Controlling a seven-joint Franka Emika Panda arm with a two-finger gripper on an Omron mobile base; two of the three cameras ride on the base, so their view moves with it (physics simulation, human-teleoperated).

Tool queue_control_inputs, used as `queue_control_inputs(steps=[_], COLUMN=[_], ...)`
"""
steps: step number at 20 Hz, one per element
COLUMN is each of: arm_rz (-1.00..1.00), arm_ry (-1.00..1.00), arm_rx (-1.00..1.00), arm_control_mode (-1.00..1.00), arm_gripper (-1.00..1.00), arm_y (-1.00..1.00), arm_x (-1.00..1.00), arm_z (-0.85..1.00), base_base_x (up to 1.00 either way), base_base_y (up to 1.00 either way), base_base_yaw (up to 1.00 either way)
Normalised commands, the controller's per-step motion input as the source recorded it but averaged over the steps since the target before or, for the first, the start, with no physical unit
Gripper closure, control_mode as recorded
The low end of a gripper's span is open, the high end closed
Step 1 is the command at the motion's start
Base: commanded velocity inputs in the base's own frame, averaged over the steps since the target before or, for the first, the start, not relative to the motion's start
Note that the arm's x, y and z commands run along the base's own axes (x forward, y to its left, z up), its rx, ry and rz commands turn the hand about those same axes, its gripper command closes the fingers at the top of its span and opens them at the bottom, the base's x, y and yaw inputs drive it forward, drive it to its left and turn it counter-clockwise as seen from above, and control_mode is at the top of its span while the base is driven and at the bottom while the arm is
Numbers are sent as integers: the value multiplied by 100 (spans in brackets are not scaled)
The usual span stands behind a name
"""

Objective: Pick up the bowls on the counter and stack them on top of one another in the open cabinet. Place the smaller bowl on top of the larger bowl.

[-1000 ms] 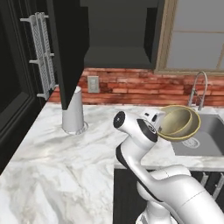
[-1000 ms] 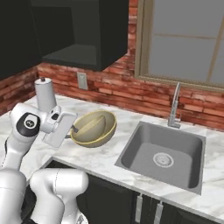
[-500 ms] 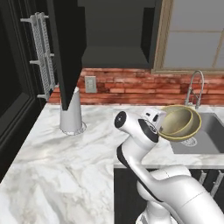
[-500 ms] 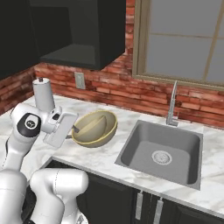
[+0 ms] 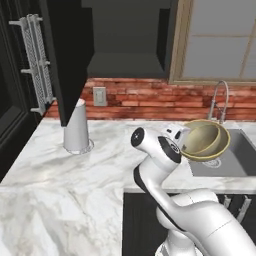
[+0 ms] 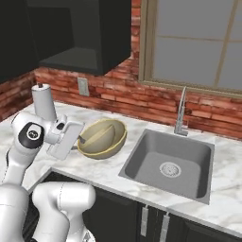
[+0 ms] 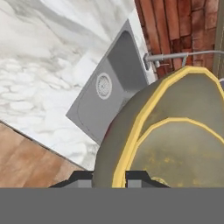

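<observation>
My gripper (image 7: 110, 177) is shut on the rim of the larger olive-yellow bowl (image 7: 175, 94), with one finger outside the wall and one inside. A smaller bowl (image 7: 183, 153) lies nested in it. The left base view has the tilted bowls (image 5: 202, 140) in front of the gripper (image 5: 182, 145), beside the sink's left edge. From the right base, the bowls (image 6: 101, 138) hang well above the white marble counter (image 6: 101, 172), held by the gripper (image 6: 81, 140). The open black cabinet (image 5: 127, 47) (image 6: 71, 33) is up on the wall behind, with a bare dark interior.
A grey sink (image 6: 165, 163) with a chrome faucet (image 6: 181, 113) lies right of the bowls. A white cone-shaped roll (image 5: 77, 132) stands on the counter (image 5: 60, 190) at the left, under the open cabinet door (image 5: 67, 60). Brick wall and a window (image 5: 220, 40) are behind.
The bowls stay in the same grip at much the same spot. The whole picture has shifted only slightly.
</observation>
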Motion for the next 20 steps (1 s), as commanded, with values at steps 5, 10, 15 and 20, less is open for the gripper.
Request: queue_control_inputs(steps=[5,10,15,20], arm_rz=[0,0,0,0], arm_ry=[0,0,0,0], arm_rx=[0,0,0,0], arm_control_mode=[100,100,100,100], arm_gripper=[100,100,100,100], arm_y=[0,0,0,0], arm_x=[0,0,0,0], arm_z=[0,0,0,0], base_base_x=[0,19,54,56], base_base_y=[-68,-43,11,29], base_base_yaw=[-7,-4,-3,-5])
